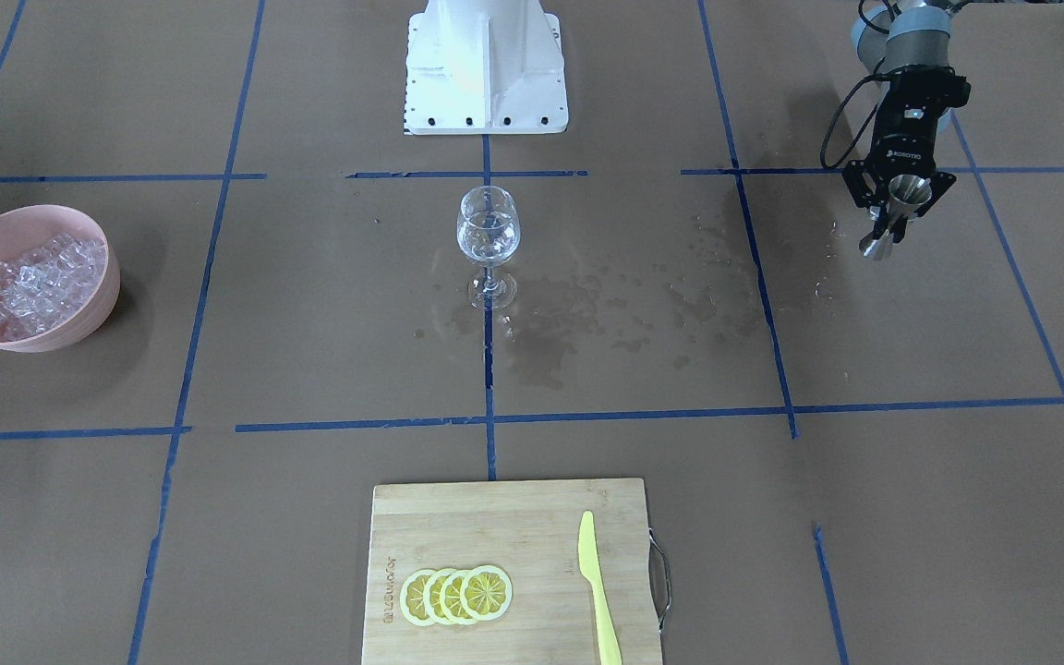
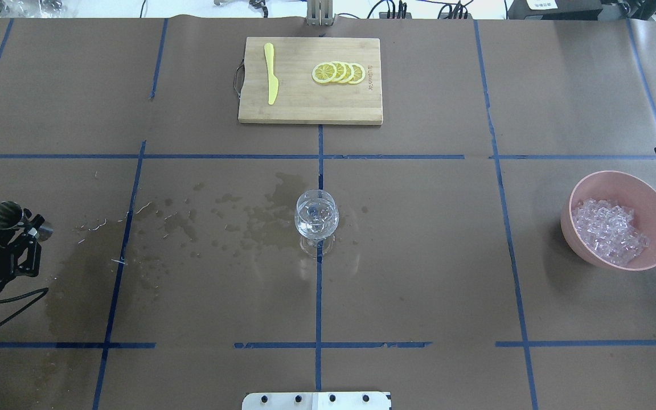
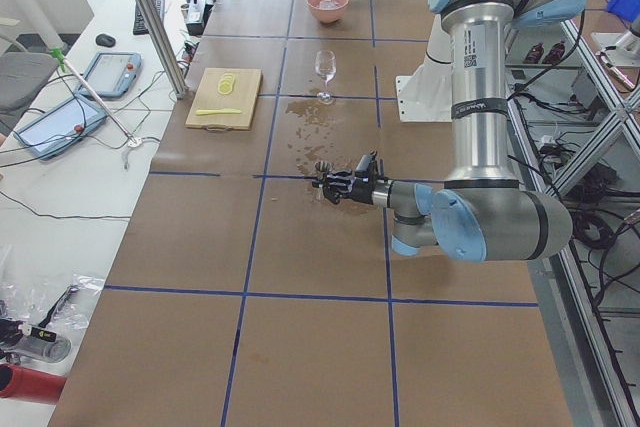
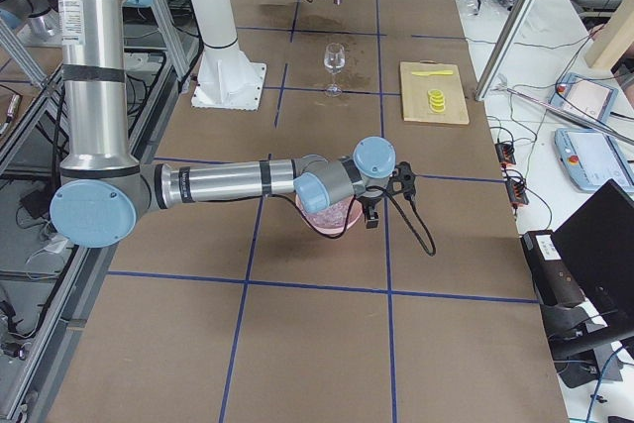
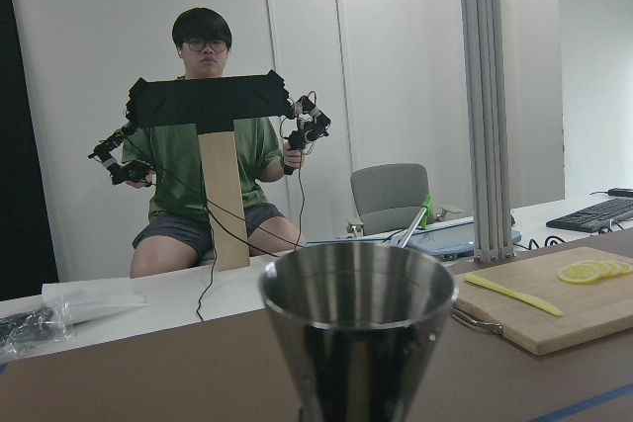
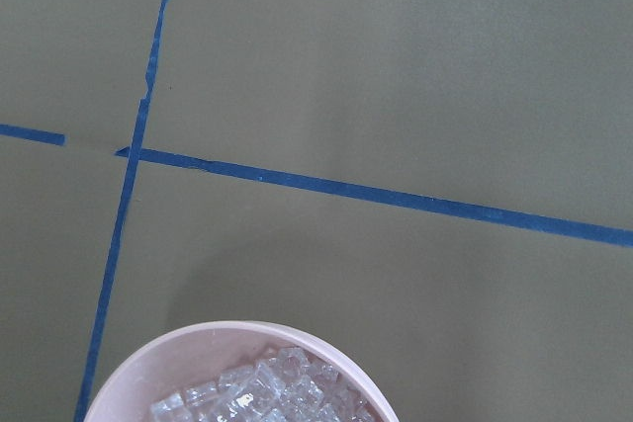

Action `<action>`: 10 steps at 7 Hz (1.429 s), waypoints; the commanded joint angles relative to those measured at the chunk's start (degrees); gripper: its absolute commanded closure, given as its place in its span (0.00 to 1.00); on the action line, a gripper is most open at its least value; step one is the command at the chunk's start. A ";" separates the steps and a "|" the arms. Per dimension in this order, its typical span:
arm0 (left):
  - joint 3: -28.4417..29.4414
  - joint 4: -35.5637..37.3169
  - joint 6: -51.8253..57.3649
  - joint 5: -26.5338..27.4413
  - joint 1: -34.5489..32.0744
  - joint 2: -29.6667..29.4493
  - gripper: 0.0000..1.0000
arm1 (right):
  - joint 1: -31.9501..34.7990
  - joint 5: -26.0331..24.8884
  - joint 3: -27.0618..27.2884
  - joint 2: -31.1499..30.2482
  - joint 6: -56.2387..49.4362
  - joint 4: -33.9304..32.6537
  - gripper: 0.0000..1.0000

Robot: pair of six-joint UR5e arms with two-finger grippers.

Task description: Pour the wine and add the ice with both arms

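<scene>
The ice [image 2: 610, 230], heaped in the pink bowl [image 2: 655, 202], is found just below the right pincer [image 4: 372, 213], whose opening cannot be told, so the right arm is judged nearer, while the left pincer [image 1: 901, 199], pinching a steel jigger [image 1: 890, 220], is held well apart.

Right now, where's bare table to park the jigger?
Bare: between wine glass and pink bowl; the near row beside the pedestal. Wet stains run from glass to left claw with the jigger. Cutting board carries knife, lemon slices.
</scene>
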 commanded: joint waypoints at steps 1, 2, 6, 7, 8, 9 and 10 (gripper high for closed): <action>0.31 2.21 -9.05 -5.05 0.49 0.37 1.00 | 0.08 -0.02 0.08 -0.15 0.00 0.08 0.00; 0.31 2.55 -13.37 -5.77 0.67 0.28 1.00 | 0.08 -0.11 0.08 -0.24 0.00 0.00 0.00; 2.15 3.26 -19.22 -5.07 2.95 0.37 1.00 | -0.01 -0.02 0.08 -0.59 0.00 -0.01 0.00; 2.41 3.26 -19.22 -4.99 3.21 0.37 0.94 | -0.01 -0.02 0.08 -0.59 0.00 -0.01 0.00; 2.42 3.17 -19.30 -4.99 3.22 0.37 0.94 | -0.01 -0.02 0.08 -0.59 0.00 -0.01 0.00; 2.42 3.09 -19.31 -4.90 3.22 0.37 0.91 | -0.01 -0.02 0.08 -0.59 0.00 -0.01 0.00; 2.42 3.08 -19.31 -4.72 3.30 0.37 0.89 | -0.01 -0.02 0.00 -0.59 0.00 -0.01 0.00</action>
